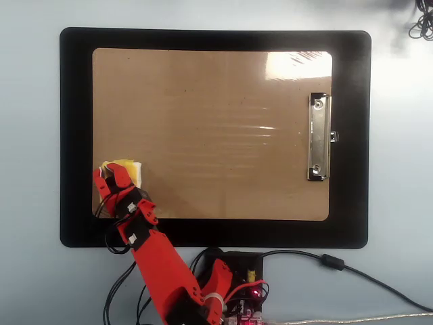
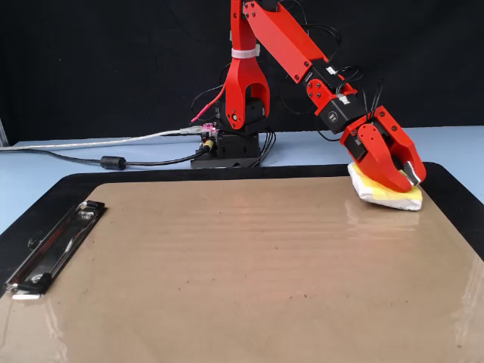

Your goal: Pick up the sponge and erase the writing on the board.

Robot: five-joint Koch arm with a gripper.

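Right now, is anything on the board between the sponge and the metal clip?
No. In the overhead view the board is bare between sponge and clip.

A pale blue worktop [image 1: 27, 135] carries everything. A black mat [image 1: 76, 135] with rounded corners lies flat on it and serves as the landmark here. In the overhead view the arm's dark base [image 1: 233, 267] with its small circuit board stands on the worktop just below the mat's lower edge. From that base a black cable [image 1: 352, 271] with a thick ferrule runs along the worktop to the right of the base, and a pale grey cable [image 2: 98, 141] leaves beside it. A coil of dark cord [image 1: 423, 24] lies beyond the mat's upper right corner
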